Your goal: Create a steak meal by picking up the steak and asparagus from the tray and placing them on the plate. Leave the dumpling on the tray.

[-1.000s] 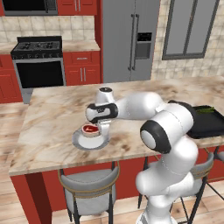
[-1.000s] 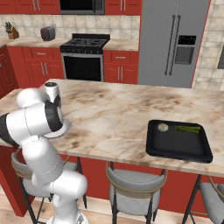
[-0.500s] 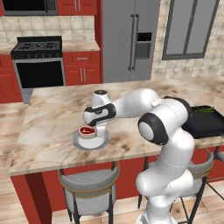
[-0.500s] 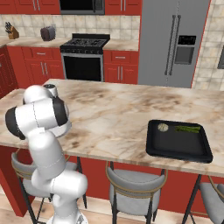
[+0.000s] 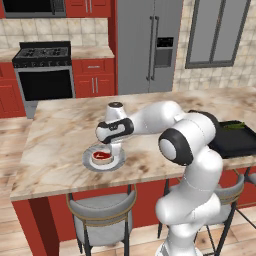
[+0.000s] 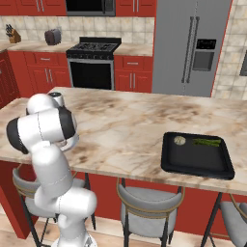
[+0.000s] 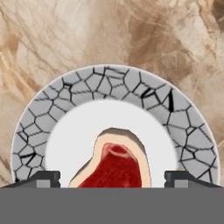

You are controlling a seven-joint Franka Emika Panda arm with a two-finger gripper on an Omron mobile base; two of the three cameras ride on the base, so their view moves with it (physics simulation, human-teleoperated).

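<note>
red steak (image 7: 114, 168) (pale fat rim), white plate (image 7: 65, 135) with grey cracked border

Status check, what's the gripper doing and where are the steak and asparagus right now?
Gripper open, jaws clear either side of steak. Steak lying on plate. Asparagus and dumpling on tray. Nothing blocking.

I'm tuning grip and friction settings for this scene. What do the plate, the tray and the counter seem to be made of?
The plate looks like glazed ceramic: smooth white centre, grey rim with dark crackle lines. The tray looks like matte black plastic or coated metal; its dull, even surface leaves that open. The counter looks like polished marble, beige with brown veining.
</note>
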